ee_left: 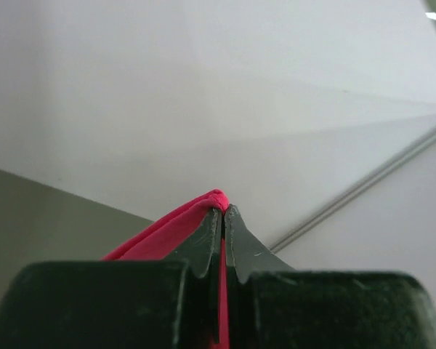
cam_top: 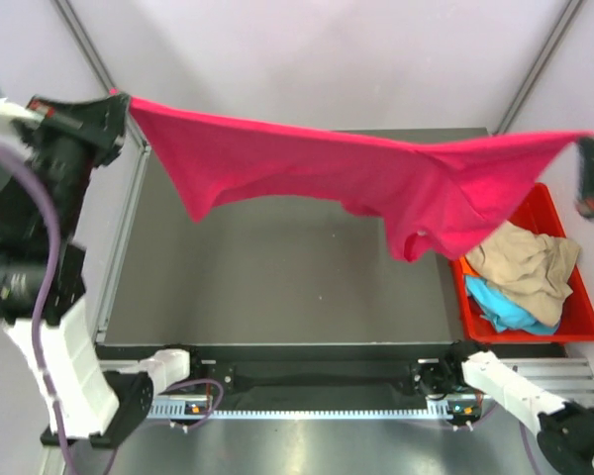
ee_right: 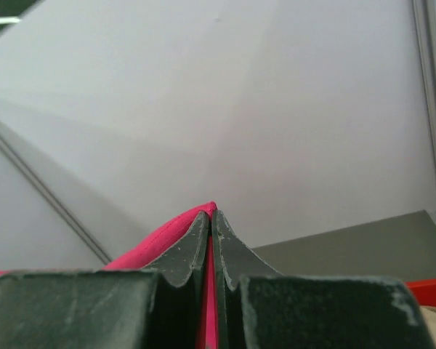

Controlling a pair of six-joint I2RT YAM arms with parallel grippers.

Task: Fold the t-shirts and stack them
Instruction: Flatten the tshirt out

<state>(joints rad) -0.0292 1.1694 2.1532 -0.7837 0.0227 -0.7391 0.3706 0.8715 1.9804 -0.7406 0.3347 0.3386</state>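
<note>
The magenta-pink t-shirt (cam_top: 356, 178) hangs stretched in the air above the table (cam_top: 257, 297). We hold it at both ends, with the left gripper (cam_top: 119, 107) pinched tight on one and the right gripper (cam_top: 582, 141) on the other. We judge this to be the spreading step before folding. Which edge we hold is unclear, perhaps the hem. Next we should lower it flat and unwrinkled, beside the red bin (cam_top: 549, 210) holding the tan shirt (cam_top: 525, 262) and the turquoise shirt (cam_top: 505, 309).
</note>
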